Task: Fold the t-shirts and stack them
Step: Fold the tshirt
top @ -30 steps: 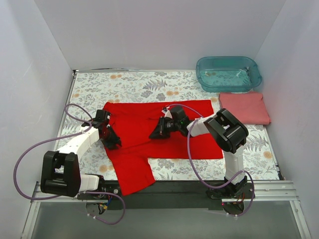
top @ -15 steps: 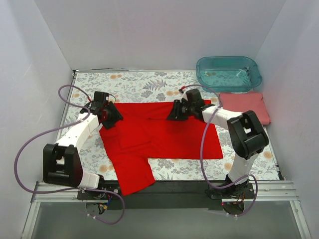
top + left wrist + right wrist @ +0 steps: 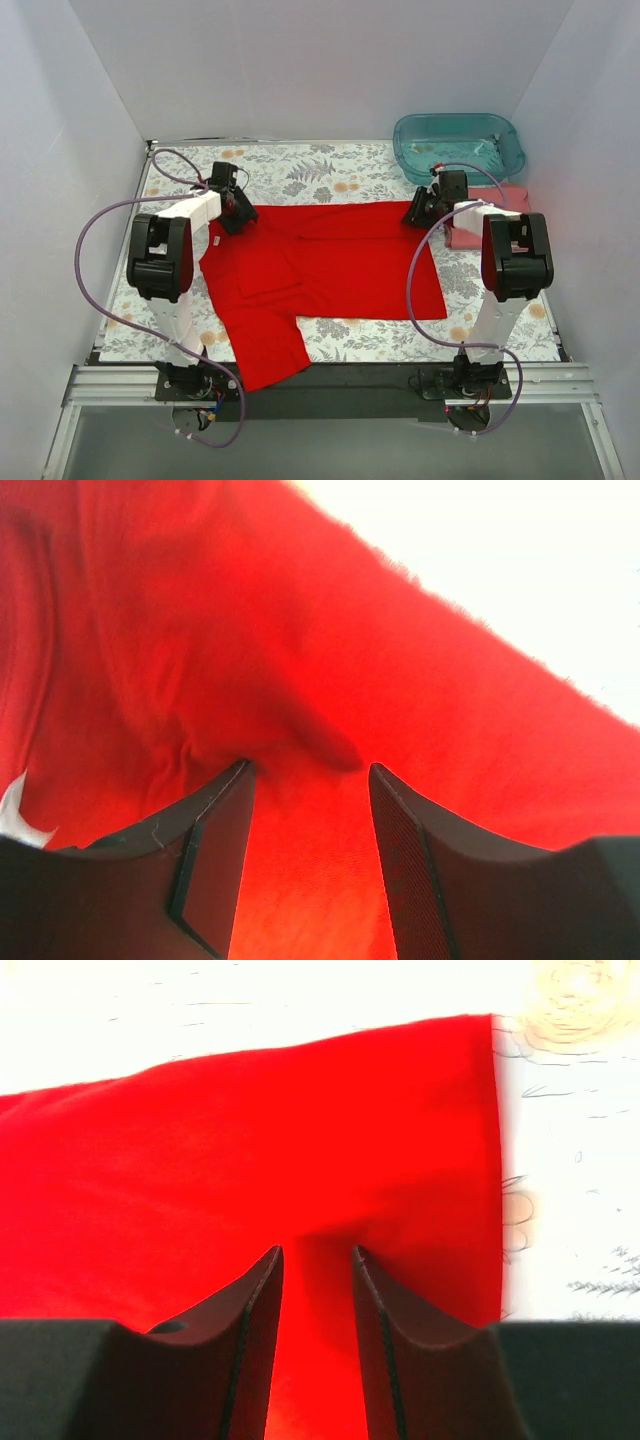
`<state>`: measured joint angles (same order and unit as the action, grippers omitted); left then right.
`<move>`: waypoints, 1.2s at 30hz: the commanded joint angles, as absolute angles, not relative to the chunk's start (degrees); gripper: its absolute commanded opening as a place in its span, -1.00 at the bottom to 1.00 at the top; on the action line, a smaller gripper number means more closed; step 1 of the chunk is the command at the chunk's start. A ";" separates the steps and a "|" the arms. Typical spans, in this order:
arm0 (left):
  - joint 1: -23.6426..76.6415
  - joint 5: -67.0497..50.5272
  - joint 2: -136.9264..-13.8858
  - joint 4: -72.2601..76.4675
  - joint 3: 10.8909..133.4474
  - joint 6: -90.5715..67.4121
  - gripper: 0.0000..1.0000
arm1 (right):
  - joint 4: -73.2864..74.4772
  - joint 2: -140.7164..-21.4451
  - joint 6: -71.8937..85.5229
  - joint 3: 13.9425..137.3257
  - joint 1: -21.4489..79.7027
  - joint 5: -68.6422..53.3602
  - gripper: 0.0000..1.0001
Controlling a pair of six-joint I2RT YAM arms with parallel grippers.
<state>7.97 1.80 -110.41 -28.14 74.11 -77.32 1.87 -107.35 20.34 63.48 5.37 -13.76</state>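
The red t-shirt (image 3: 330, 265) lay spread flat on the flower-patterned counter (image 3: 300, 170), filling its middle. Its far edge ran straight from left to right. A narrower part of it reached toward the near edge of the counter, left of centre.

The left arm (image 3: 190, 212) stretched out to the far left corner of that cloth, and the left jaws were part open over the red t-shirt there. In the left wrist view the two dark fingers (image 3: 215, 850) stood somewhat apart, with red cloth filling the gap and lying beneath their tips.

The right arm (image 3: 490, 215) reached to the far right corner of the same shirt. The right jaws were part open over the red t-shirt too. In the right wrist view the fingers (image 3: 255, 1340) stood close together with the fabric lying beneath them, just left of the shirt's right-hand hem.

The salmon-pink t-shirt (image 3: 513, 194) lay folded at the far right of the counter, partly hidden behind the right arm and apart from the red one. Just beyond it, in the far right corner, stood the teal tub (image 3: 460, 178).
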 commanded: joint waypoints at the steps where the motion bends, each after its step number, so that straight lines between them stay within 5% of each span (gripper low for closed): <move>1: 7.47 4.13 -112.41 -26.80 77.69 -76.46 -0.04 | 1.50 -111.08 19.95 66.88 3.69 -14.32 -0.20; 11: 7.38 1.41 -120.67 -28.56 86.39 -77.87 0.00 | 1.32 -118.39 21.71 75.84 0.62 -15.03 -0.18; 19: 7.38 2.63 -108.67 -31.90 87.81 -76.55 0.12 | 2.19 -106.80 20.74 71.21 0.70 -16.96 -0.16; 26: 7.38 7.03 -88.09 -41.12 72.10 -78.13 0.34 | 9.57 -90.98 19.42 59.01 6.67 -11.61 -0.10; 36: 7.38 5.98 -68.65 -48.52 45.72 -82.52 0.33 | 22.06 -69.98 18.98 44.92 22.14 -0.26 0.03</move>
<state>7.60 5.39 -70.22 -45.54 48.56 -80.20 17.61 -75.24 19.35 47.44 20.78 -4.80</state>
